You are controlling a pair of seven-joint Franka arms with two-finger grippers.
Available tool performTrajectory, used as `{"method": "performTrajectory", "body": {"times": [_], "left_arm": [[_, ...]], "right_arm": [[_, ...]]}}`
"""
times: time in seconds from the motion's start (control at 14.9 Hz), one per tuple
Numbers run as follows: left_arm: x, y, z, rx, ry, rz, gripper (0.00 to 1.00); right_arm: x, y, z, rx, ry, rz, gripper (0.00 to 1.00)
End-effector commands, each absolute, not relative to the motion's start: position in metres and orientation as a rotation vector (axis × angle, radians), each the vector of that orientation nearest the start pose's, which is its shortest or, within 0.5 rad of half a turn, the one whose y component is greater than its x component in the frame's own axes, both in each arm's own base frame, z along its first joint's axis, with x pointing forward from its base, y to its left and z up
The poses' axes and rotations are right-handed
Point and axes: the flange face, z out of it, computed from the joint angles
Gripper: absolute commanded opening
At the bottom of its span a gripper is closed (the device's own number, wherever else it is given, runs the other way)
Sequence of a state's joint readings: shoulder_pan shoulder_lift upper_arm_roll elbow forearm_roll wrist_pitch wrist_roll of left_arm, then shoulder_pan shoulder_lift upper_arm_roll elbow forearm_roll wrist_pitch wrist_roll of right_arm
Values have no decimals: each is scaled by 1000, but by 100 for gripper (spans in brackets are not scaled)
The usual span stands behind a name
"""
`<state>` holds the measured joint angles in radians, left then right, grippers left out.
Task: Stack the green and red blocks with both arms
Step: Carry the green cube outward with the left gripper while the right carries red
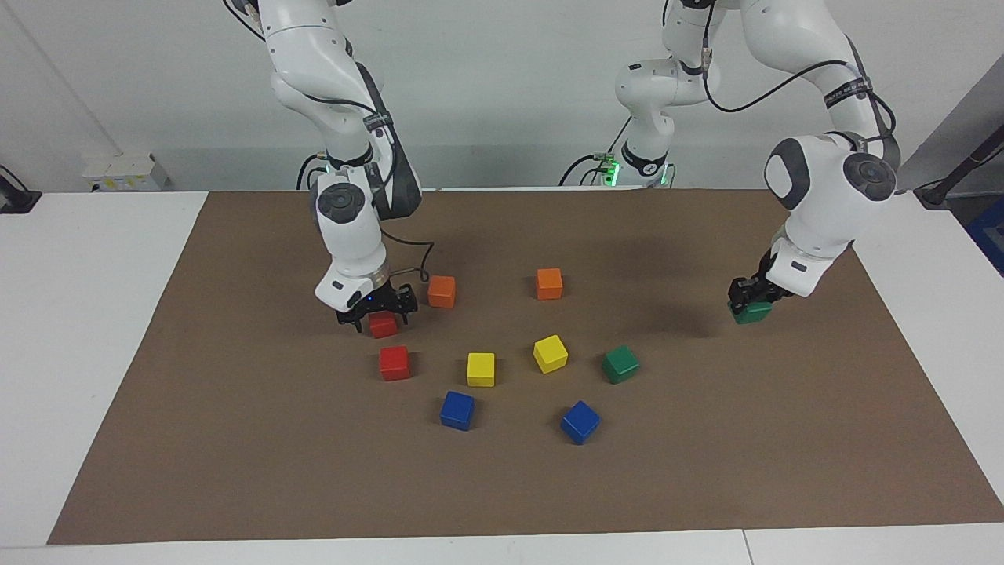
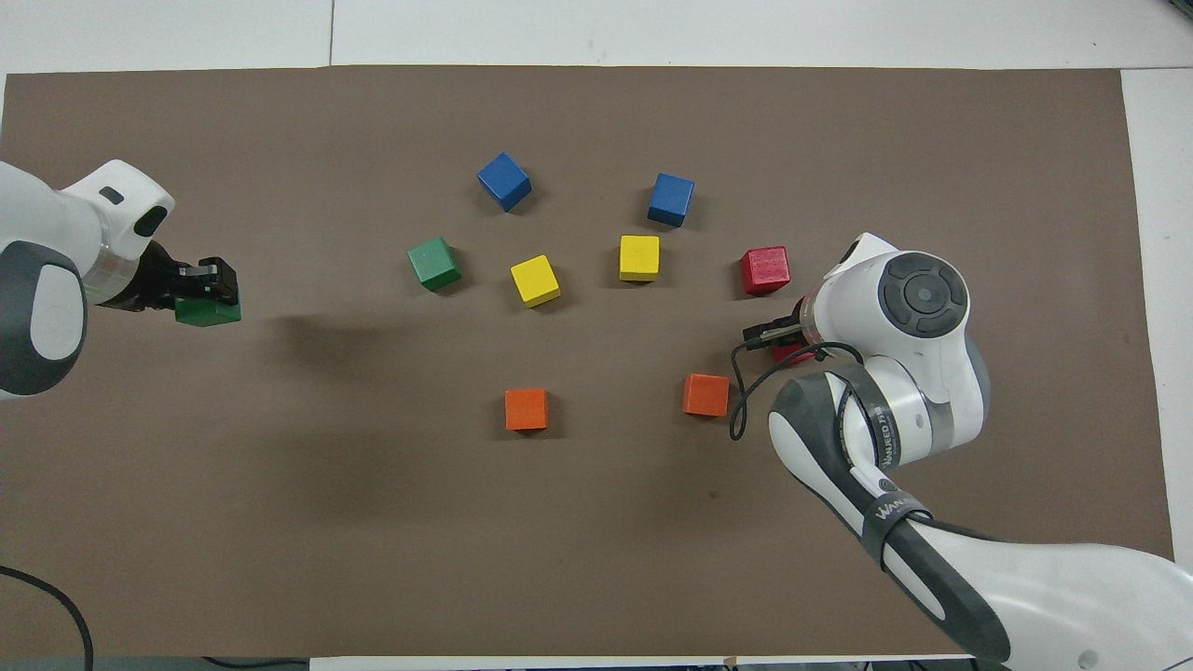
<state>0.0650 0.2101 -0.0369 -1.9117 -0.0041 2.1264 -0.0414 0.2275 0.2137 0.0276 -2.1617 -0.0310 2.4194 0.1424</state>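
Green and red blocks: the pickup step. Right tool point(image 1: 375, 313) is low around a red block point(image 1: 383, 325), grasp uncertain; left tool point(image 1: 751, 297) grasps a green block point(image 1: 753, 311) aloft. Farther out sit the second red block point(image 1: 394, 362) and second green block point(image 1: 620, 364), the likely stacking bases.

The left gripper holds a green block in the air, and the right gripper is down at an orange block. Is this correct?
Not quite. The left gripper does hold a green block in the air, but the right gripper is down at a red block, not an orange one. The facing view shows the orange block standing apart beside it.
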Motion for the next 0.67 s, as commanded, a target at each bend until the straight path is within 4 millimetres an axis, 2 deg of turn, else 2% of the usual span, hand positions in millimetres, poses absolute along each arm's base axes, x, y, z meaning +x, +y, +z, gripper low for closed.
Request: {"method": "performTrajectory", "body": {"times": [0.0,0.07,0.2,0.34,0.47,0.61], "left_arm": [[609,18,377,-3152,-88,-25,0],[610,17,373,-3153,-79,-15,0],[614,12,353,-3153,-26,21,0],[614,12,343,-3153,24,42,0],[613,15,339,-3153,75,49,0],[611,17,336,-3153,73,49,0]], "right_arm": [[546,148,303,-3131,-179,-85,0],[547,151,310,-3130,-129,-91,0],[561,152,340,-3139,-71,-62,0],[579,140,376,-3146,-71,-39,0],[586,104,403,-3146,-44,-70,0],[593,58,410,-3147,-32,-96,0]]}}
